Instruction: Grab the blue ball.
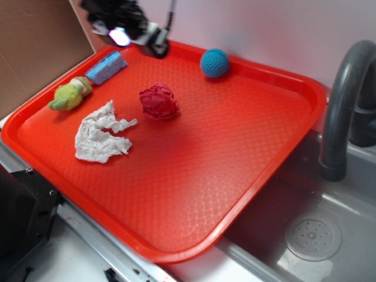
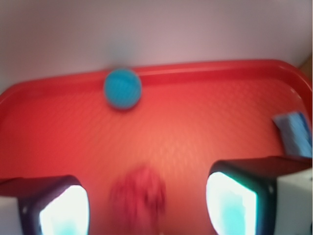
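1. The blue ball [image 1: 215, 63] sits on the red tray [image 1: 235, 176] close to the far rim, just inside the raised edge that runs along the pale wall [image 1: 264, 29]. In the wrist view the blue ball [image 2: 122, 88] lies ahead and a little left of centre, touching nothing else.
2. The gripper [image 2: 146, 205] has its jaws spread wide, with nothing between them; the two fingers [image 2: 234, 196] frame the lower corners of the wrist view. In the exterior view the gripper [image 1: 138, 32] hangs over the tray's far left corner, above the rim.
3. The red wad [image 1: 158, 101] rests near the middle left of the tray, well apart from the ball. In the wrist view it is blurred, low in the frame between the fingers.
4. The light blue sponge [image 1: 106, 67] lies just beside the far left rim, near the gripper. The green plush toy [image 1: 71, 95] lies next to it along the left edge.
5. The white crumpled tissue [image 1: 101, 133] lies left of centre, near the wad.
6. The right and near portions of the tray floor are bare red surface, bounded by the raised rim.
7. The tray's right corner overhangs a grey sink [image 1: 329, 235], with a dark faucet [image 1: 343, 106] rising beside that edge.
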